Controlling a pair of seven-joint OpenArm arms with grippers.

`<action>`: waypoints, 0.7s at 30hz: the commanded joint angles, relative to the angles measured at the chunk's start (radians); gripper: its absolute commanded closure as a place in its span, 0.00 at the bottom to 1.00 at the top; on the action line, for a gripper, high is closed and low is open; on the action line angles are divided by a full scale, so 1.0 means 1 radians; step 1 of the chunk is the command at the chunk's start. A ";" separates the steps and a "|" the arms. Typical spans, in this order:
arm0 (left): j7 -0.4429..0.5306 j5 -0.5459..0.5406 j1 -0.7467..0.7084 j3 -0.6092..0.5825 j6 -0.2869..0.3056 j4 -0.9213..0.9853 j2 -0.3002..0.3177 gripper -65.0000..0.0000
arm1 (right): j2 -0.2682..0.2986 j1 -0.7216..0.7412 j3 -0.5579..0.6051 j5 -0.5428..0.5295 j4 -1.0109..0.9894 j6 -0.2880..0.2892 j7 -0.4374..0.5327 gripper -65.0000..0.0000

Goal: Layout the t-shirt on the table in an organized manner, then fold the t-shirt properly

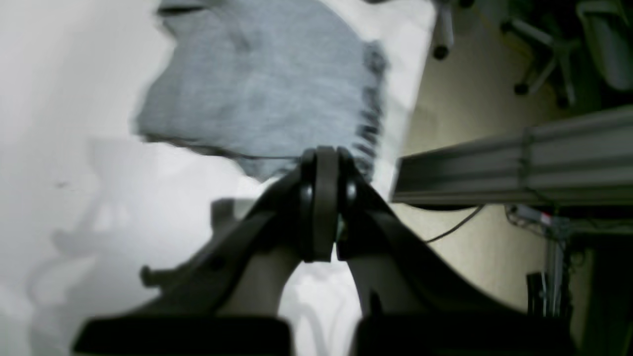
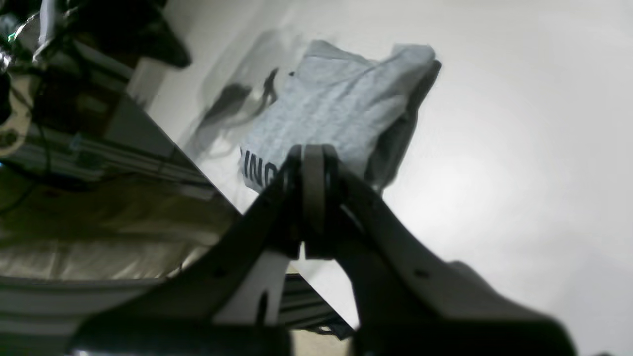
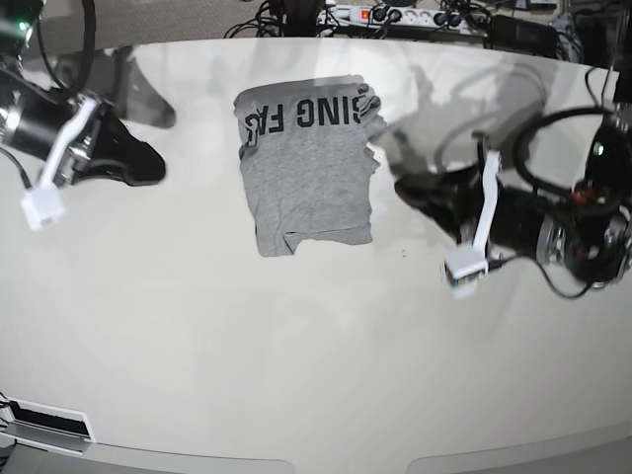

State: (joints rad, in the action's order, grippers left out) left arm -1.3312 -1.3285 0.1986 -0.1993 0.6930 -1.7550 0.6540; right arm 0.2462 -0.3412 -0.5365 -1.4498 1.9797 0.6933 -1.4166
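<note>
The t-shirt (image 3: 308, 168) lies on the table (image 3: 316, 375), in the far middle part of it as the base view shows, folded into a compact, nearly rectangular shape. It is heather-grey, and black block letters run along its far edge (image 3: 311, 114); from the base view they read upside down. At the near edge a small fold of cloth sticks out at one corner. In the right wrist view a darker layer (image 2: 400, 133) shows along one side of the folded t-shirt, and some of the black letters are visible at its near corner.

The left gripper (image 1: 324, 207) is on the right side of the base view, near the t-shirt but apart from it. Its fingers (image 1: 321, 163) are pressed together and they hold nothing. In the left wrist view the fingertips overlap the edge of the t-shirt, but the picture is blurred, so I cannot tell from it alone if they touch the cloth.

The right gripper (image 2: 312, 198) is on the left side of the base view, well apart from the t-shirt. Its fingers (image 2: 312, 173) are also closed together and empty.

Beyond the far edge of the table a power strip (image 3: 395, 15) and several cables lie.
</note>
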 commanded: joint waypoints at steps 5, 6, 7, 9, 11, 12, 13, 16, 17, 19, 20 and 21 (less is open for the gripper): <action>-0.005 -0.024 -0.241 0.190 0.005 -0.172 0.028 1.00 | 0.011 -0.136 -0.121 -0.034 0.174 0.005 0.020 1.00; -0.014 -0.024 -0.295 0.229 0.005 -0.201 0.028 1.00 | 0.011 -0.170 -0.142 -0.034 0.203 0.005 0.020 1.00; -0.022 -0.026 -0.349 0.270 0.005 -0.229 0.028 1.00 | 0.011 -0.203 -0.162 -0.034 0.229 0.005 0.020 1.00; -0.052 -0.059 -0.452 0.352 0.005 -0.285 0.027 1.00 | 0.011 -0.265 -0.194 -0.034 0.265 0.005 0.020 1.00; -0.065 -0.100 -0.554 0.433 0.005 -0.341 0.027 1.00 | 0.003 -0.325 -0.220 -0.034 0.274 0.005 0.020 1.00; -0.065 -0.108 -0.608 0.472 0.005 -0.366 0.027 1.00 | -0.005 -0.354 -0.230 -0.034 0.274 0.005 0.020 1.00; -0.065 -0.107 -0.665 0.508 0.005 -0.386 0.027 1.00 | -0.014 -0.387 -0.237 -0.034 0.274 0.005 0.020 1.00; -0.065 -0.089 -0.835 0.589 -0.004 -0.405 0.022 1.00 | -0.053 -0.482 -0.243 -0.034 0.272 0.005 0.020 1.00; -0.065 -0.076 -0.891 0.608 -0.017 -0.405 0.016 1.00 | -0.066 -0.513 -0.243 -0.034 0.268 0.005 0.020 1.00; -0.065 -0.059 -1.005 0.633 -0.025 -0.404 0.001 1.00 | -0.086 -0.568 -0.242 -0.034 0.247 0.005 0.020 1.00; -0.065 -0.049 -1.062 0.641 -0.024 -0.403 -0.006 1.00 | -0.090 -0.595 -0.242 -0.034 0.229 0.005 0.020 1.00; -0.065 -0.031 -1.117 0.641 -0.024 -0.402 -0.014 1.00 | -0.094 -0.620 -0.242 -0.034 0.208 0.005 0.020 1.00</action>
State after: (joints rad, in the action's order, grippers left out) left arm -1.4014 -1.3388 -0.9127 0.4362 0.6662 -2.1448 0.6319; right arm 0.1455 -0.9489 -0.7704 -1.4593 2.1765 0.6933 -1.4040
